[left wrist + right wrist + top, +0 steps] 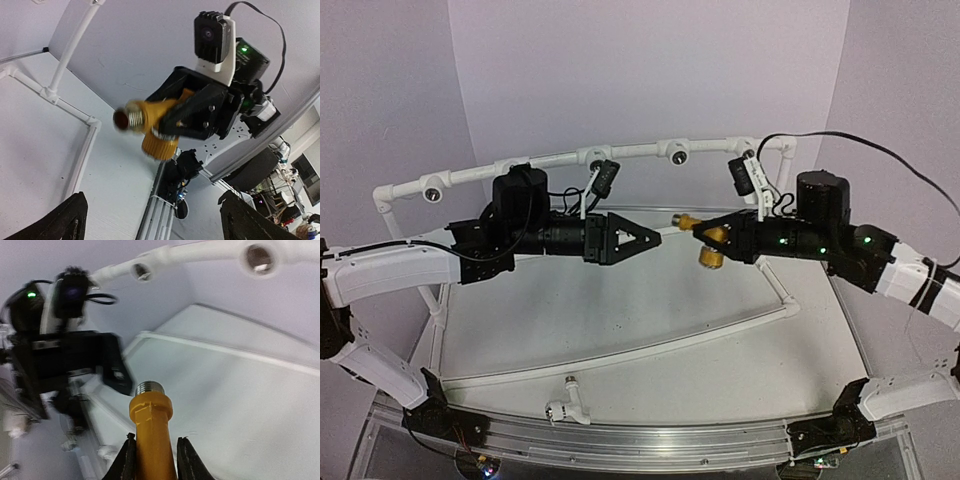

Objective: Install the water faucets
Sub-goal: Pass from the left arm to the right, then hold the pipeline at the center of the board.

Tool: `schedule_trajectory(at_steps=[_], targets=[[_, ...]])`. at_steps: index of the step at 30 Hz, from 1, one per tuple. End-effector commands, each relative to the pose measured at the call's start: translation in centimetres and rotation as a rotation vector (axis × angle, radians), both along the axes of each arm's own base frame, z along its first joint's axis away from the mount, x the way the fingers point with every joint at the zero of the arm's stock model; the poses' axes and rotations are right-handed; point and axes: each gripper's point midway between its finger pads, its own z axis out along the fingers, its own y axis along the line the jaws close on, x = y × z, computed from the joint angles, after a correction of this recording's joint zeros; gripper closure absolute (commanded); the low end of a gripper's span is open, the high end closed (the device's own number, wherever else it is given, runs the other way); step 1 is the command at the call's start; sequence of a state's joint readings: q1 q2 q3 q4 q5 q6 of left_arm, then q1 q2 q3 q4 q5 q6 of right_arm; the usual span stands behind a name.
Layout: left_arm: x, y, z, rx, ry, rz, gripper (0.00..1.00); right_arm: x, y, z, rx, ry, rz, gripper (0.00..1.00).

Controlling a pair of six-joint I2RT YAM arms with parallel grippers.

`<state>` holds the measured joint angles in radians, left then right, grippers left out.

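My right gripper (705, 233) is shut on the yellow-orange water faucet (708, 256), holding it in the air above the middle of the table. In the right wrist view the faucet's body (151, 425) stands between the two fingers, metal thread pointing away. My left gripper (656, 237) faces it from the left, open and apart from it. In the left wrist view its dark fingers (60, 222) stand wide at the bottom corners, and the faucet (150, 114) hangs ahead in the other gripper. The white faucet (566, 406) lies on the table near the front edge.
A white pipe frame (620, 152) with round sockets (258, 259) arches across the back, behind both arms. A low white pipe (620, 352) crosses the table in front. An aluminium rail (620, 442) runs along the near edge. Purple walls enclose the back and sides.
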<state>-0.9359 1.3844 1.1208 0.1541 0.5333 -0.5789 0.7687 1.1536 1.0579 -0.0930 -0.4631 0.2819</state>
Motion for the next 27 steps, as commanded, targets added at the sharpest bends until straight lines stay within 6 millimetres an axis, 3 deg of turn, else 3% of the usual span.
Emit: schedule_trajectory(at_steps=[1,4,6,10,13,17,20,27], targets=[[1.3,1.3,0.6,0.02,-0.077,0.11,0.02,5.0,-11.1,0.0,-0.67,-0.415,-0.419,1.0],[1.5,0.8,-1.5,0.108,-0.11,0.155,0.02,5.3,-13.9,1.3,-1.012,-0.666,-0.438,1.0],[1.7,-0.2,-4.3,0.223,-0.138,0.184,0.04,5.8,-15.3,3.2,-1.185,-0.818,-0.471,1.0],[1.3,-3.4,-9.8,0.386,-0.181,0.146,0.16,7.4,-15.8,5.6,-1.475,-1.019,-0.456,1.0],[0.6,-6.6,-13.7,0.521,-0.261,0.081,0.16,7.9,-15.1,7.0,-1.551,-1.131,-0.421,1.0],[0.7,-9.5,-19.0,0.641,-0.304,0.006,0.12,8.2,-14.1,6.0,-1.608,-1.193,-0.327,1.0],[1.3,-10.8,-21.7,0.693,-0.35,-0.013,0.1,8.1,-14.0,5.6,-1.645,-1.257,-0.308,1.0],[2.3,-12.5,-27.1,0.812,-0.469,-0.041,0.09,8.6,-13.5,7.5,-1.626,-1.35,-0.373,1.0]])
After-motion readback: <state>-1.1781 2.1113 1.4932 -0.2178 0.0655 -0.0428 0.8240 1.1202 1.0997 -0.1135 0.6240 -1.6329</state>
